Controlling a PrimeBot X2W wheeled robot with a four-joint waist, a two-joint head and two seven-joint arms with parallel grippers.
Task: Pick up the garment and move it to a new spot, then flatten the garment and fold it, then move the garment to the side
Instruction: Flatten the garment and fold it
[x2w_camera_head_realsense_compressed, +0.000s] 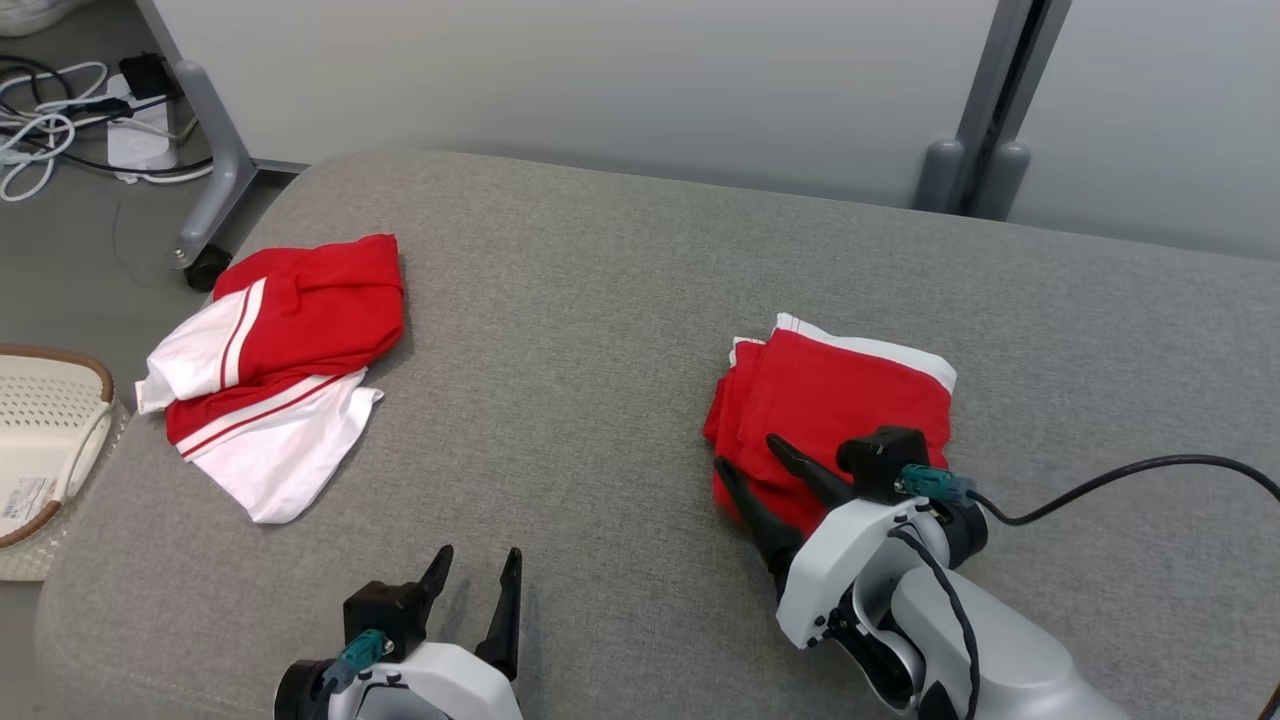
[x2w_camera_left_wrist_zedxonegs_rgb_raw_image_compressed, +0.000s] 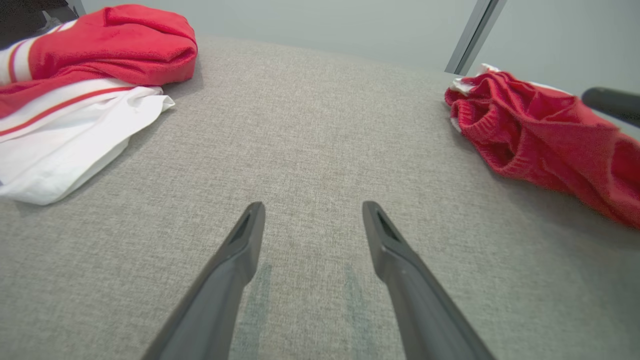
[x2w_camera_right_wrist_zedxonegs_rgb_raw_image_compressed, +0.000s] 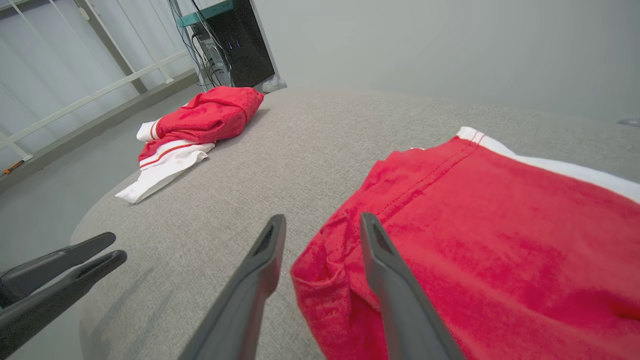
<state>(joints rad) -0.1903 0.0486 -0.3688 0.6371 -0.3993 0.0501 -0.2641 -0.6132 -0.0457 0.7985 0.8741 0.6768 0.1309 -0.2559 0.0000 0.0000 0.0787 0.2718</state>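
The folded red garment (x2w_camera_head_realsense_compressed: 840, 400) with white trim lies on the right half of the grey upholstered surface (x2w_camera_head_realsense_compressed: 600, 330). Its layers are stacked into a compact rectangle, which suggests the folding is done and only the sideways move is left. The right gripper (x2w_camera_head_realsense_compressed: 748, 455) sits at its near left corner with jaws parted, 1 finger over the cloth and 1 beside the edge (nothing pinched). That pose fits either a release or a fresh bite at the corner. The left gripper (x2w_camera_head_realsense_compressed: 480, 555) hovers wide open over bare upholstery, well apart from both pieces. A 2nd red-and-white garment (x2w_camera_head_realsense_compressed: 280, 360) lies rumpled near the left edge, likely waiting its turn.
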